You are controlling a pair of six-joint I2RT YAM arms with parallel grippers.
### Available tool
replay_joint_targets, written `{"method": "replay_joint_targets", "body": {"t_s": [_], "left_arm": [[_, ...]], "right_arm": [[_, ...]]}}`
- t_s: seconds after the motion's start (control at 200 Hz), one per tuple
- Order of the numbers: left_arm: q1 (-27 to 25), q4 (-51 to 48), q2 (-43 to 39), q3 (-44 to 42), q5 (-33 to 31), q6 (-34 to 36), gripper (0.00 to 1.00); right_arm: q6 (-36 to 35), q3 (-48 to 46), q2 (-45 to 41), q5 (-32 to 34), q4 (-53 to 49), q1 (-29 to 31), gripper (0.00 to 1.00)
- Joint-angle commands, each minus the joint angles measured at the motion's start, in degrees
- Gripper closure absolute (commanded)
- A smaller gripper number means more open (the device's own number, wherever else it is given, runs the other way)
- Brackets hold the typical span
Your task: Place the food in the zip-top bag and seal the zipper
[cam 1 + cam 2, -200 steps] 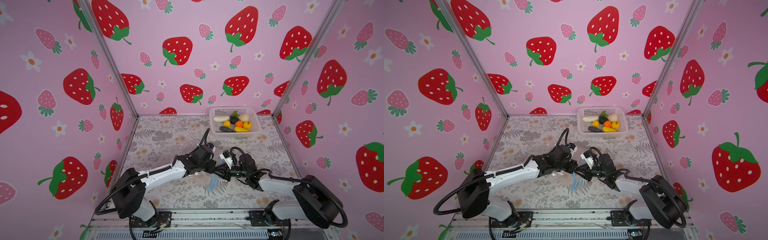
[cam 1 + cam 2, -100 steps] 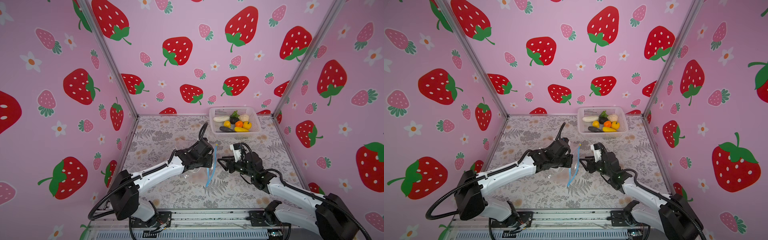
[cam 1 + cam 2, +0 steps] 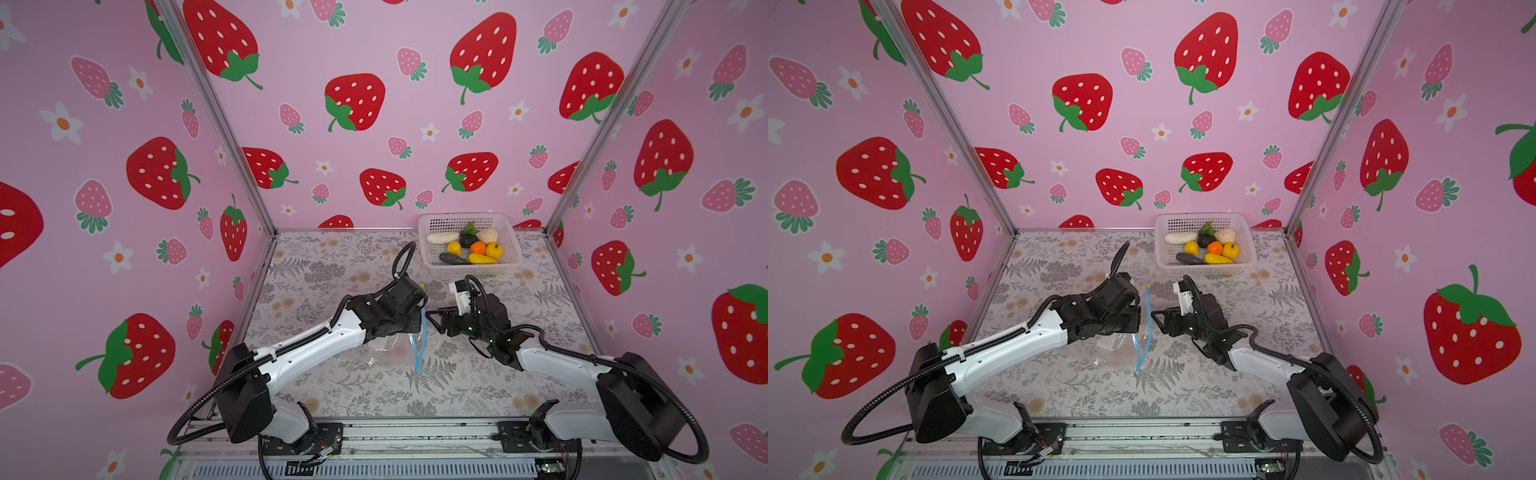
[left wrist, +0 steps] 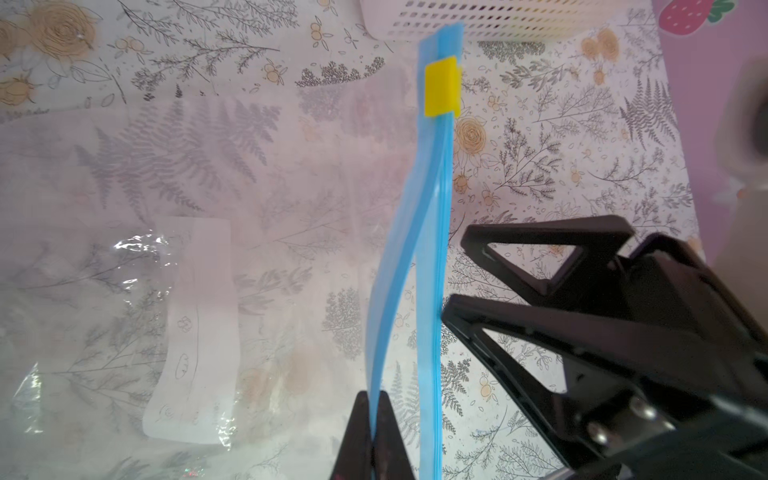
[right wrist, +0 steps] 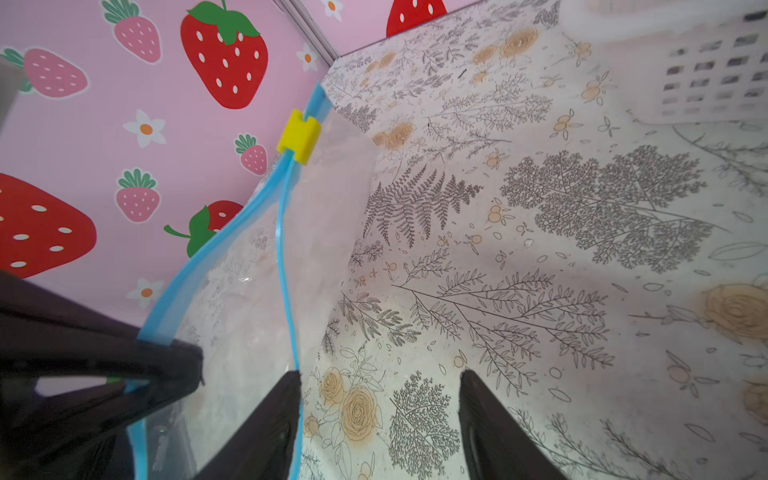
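Pink strawberry-print walls (image 3: 395,41) (white flowers (image 3: 62,122) too), metal corner posts (image 3: 222,116), floral-fern tabletop (image 3: 332,257), even light.

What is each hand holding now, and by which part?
The left hand is shut on the zip-top bag, pinching one lip of its blue zipper, away from the yellow slider. The right hand is open beside the other lip and holds nothing.

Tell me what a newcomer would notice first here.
The pink strawberry-print walls all round, then at centre the left gripper shut on the blue zipper of the clear zip-top bag, holding that edge up, with the open right gripper beside it. The food sits in a white basket at the far right corner.
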Motion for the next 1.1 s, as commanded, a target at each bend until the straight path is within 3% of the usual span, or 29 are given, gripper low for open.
{"method": "replay_joint_targets", "body": {"t_s": [0.0,0.24,0.805,1.095], "left_arm": [[-0.20,-2.30,-1.05,2.12,-3.13,-1.99,1.00],[-0.24,-2.83,0.01,3.56,-3.31,-2.24,1.00],[1.60,-0.83,-1.37,1.68,-0.34,-0.78,1.00],[3.04,-0.29,-1.70,1.80,3.75,0.80,1.00]], "right_arm": [[4.62,-1.48,-2.10,-1.85,4.25,0.31,0.34],[3.93,5.57,5.29,-2.22,3.20,3.49,0.26],[1.17,14.54,19.10,15.94,-5.17,4.07,0.32],[0.93,14.10,19.52,8.44,0.80,4.59,0.26]]}}
